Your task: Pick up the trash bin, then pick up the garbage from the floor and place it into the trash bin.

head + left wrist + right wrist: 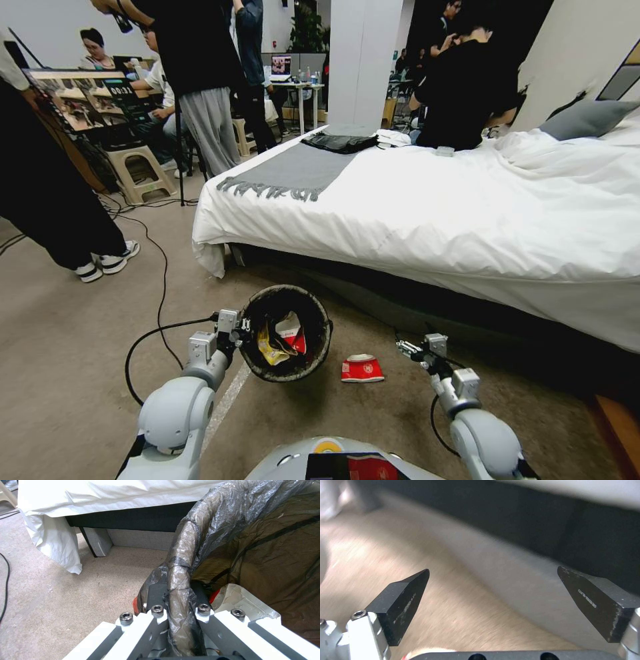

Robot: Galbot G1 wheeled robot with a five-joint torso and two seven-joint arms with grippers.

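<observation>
Lower left, the left gripper (245, 329) pinches the bagged rim of the trash bin (285, 333); light, rim stiff. Right gripper (405, 349), fingers spread. Between them on the floor (80, 347), a red carton (362, 369), probably crushable; take its edges.

The right tool (493, 573) is seen with its two black fingers (403, 597) spread wide apart above the floor (460, 610), beside the bed's dark base (520, 525).

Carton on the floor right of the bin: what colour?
Red with a white band, the carton shows best in the head view, beside the trash bin.
</observation>
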